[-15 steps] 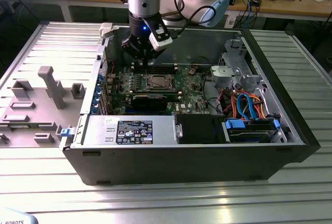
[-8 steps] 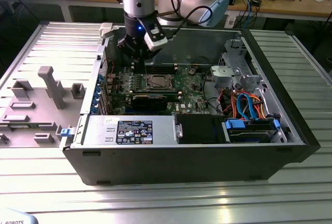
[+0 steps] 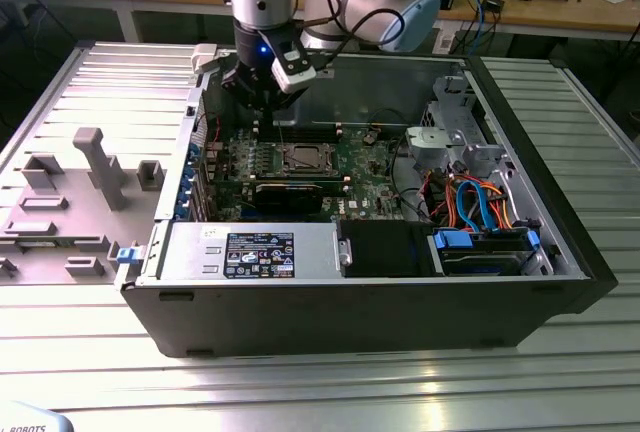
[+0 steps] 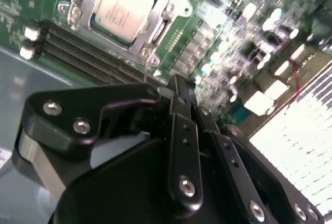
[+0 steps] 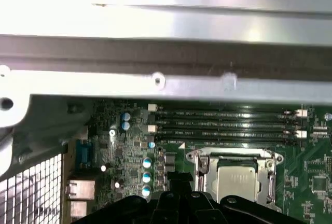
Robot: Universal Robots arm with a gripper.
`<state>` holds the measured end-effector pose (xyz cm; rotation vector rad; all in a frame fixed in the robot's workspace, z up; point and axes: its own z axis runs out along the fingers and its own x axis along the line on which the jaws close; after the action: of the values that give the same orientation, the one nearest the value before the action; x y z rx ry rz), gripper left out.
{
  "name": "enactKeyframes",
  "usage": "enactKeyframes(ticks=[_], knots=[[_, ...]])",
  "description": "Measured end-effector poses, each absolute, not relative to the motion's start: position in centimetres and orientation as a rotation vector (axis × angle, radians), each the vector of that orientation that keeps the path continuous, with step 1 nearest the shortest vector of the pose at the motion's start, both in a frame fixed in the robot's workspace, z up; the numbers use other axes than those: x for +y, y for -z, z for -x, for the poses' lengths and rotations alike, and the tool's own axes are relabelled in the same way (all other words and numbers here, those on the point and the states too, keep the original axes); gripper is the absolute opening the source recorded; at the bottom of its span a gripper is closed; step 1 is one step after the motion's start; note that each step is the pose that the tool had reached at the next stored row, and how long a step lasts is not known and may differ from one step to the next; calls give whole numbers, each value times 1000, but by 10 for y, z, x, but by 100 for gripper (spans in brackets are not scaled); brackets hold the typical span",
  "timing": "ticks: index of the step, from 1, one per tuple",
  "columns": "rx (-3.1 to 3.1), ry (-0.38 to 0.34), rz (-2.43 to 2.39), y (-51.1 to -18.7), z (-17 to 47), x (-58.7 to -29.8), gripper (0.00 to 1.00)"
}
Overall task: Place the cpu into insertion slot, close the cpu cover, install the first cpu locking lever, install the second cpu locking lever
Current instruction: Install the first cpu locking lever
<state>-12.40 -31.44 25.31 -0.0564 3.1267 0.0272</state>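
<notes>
While I steered from my station, the slatted metal table point(image 3: 400, 382) carried the open computer case point(image 3: 350, 322), with the green board point(image 3: 372, 167) lying flat inside it. Over the board's rear edge, toward the exterior view's left of the slot point(image 4: 72, 6), hung the gripper point(image 3: 263, 110). Its fingers point(image 4: 179, 105) looked drawn together with nothing between them. The cpu point(image 4: 120, 10) sat in the slot, and the cover point(image 4: 155, 24) lay down around it, the grey top showing through its window. Whether either locking lever was hooked I could not tell, so I judged the levers to be the step in hand. To do it well, I reckoned on pressing the closed tips squarely on the lever's end, sweeping it under its hook, and keeping off the memory slots point(image 5: 223, 125) just beside the slot.
</notes>
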Motion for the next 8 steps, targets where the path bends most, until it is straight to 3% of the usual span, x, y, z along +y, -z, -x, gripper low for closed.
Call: enactKeyframes(ticks=[8], knots=[[3126,-27,56,-253,123,-313,11]])
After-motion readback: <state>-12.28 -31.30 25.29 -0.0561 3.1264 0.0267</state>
